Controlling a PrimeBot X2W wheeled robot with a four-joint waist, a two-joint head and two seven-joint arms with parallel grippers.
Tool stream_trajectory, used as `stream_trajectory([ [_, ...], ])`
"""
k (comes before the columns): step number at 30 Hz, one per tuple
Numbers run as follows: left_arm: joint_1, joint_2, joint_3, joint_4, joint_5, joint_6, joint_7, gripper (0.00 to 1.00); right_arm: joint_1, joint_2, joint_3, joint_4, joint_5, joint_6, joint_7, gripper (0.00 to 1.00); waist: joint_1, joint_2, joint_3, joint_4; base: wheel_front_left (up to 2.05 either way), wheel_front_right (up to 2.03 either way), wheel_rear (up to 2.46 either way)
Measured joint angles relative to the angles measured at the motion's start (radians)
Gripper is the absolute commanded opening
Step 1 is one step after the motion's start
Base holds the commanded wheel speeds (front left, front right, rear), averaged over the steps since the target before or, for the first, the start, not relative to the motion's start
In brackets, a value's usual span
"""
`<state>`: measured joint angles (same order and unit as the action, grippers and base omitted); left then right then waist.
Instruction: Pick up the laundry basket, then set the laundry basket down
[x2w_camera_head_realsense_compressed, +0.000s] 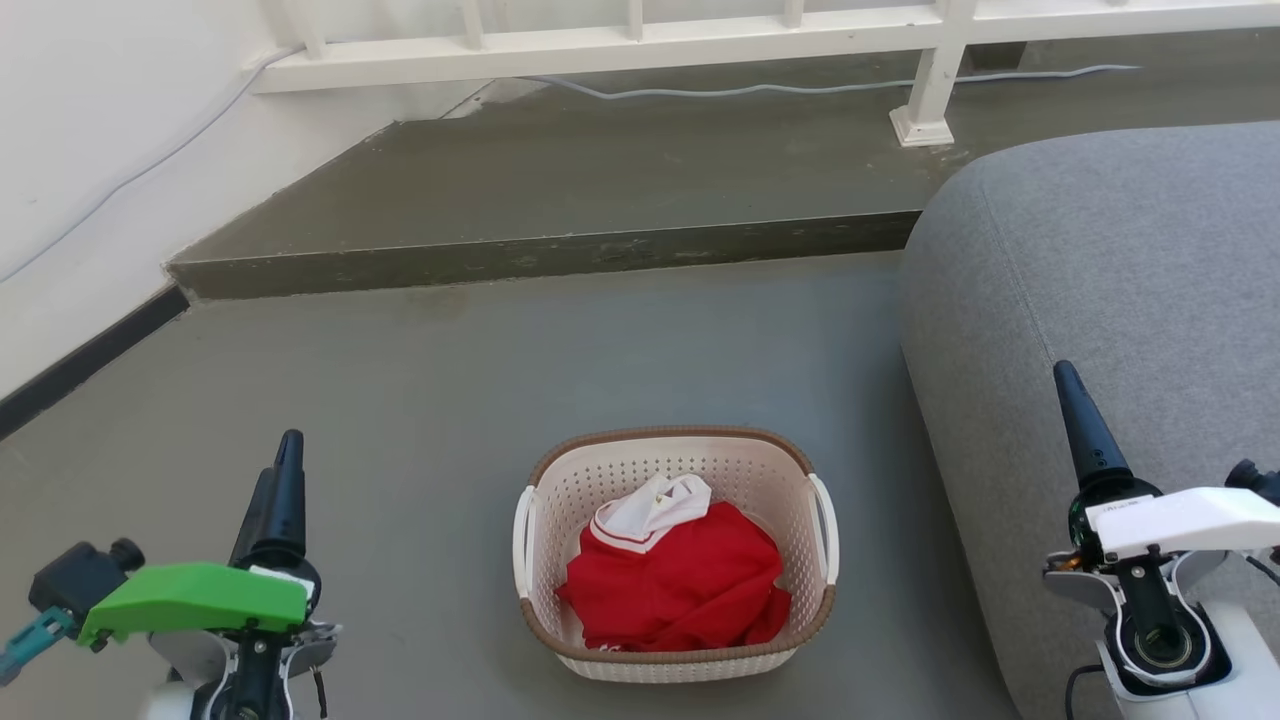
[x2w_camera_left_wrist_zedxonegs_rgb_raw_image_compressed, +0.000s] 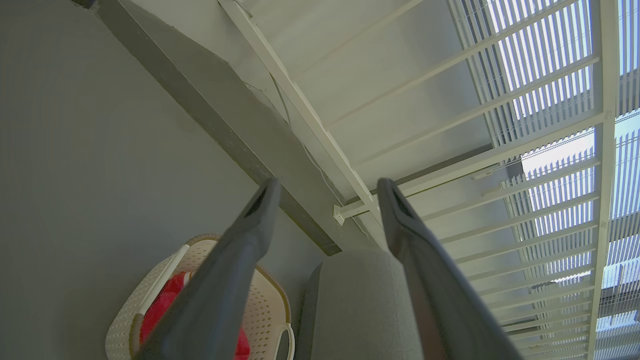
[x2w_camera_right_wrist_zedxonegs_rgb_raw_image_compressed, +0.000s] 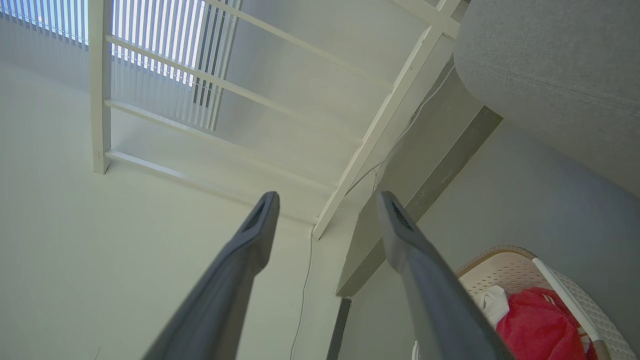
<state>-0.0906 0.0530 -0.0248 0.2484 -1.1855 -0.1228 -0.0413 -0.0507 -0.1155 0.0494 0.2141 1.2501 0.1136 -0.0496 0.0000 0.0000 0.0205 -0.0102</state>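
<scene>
The laundry basket (x2w_camera_head_realsense_compressed: 690, 462) stands on the floor (x2w_camera_head_realsense_compressed: 420, 400) between the left tool (x2w_camera_head_realsense_compressed: 285, 455) and the right tool (x2w_camera_head_realsense_compressed: 1068, 385), well apart from both. Both tools are spread and empty. One handle (x2w_camera_head_realsense_compressed: 521, 540) faces each tool; neither arm is clearly nearer.
</scene>
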Motion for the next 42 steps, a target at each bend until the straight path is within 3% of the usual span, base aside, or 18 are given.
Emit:
stream_trajectory([
  [24,-0.013,0.002,-0.075,-0.014,0.430,0.031,-0.088,1.00,-0.024,-0.033,0.062,-0.010,-0.398,0.000,-0.083,1.00,0.0000,0.0000,-0.007,-0.009,0.00,0.00,0.00],
  [42,-0.026,-0.003,-0.105,-0.036,0.676,0.036,-0.149,1.00,-0.025,-0.029,0.090,-0.023,-0.650,0.000,-0.144,1.00,0.0000,0.0000,-0.004,-0.015,0.00,0.00,0.00],
])
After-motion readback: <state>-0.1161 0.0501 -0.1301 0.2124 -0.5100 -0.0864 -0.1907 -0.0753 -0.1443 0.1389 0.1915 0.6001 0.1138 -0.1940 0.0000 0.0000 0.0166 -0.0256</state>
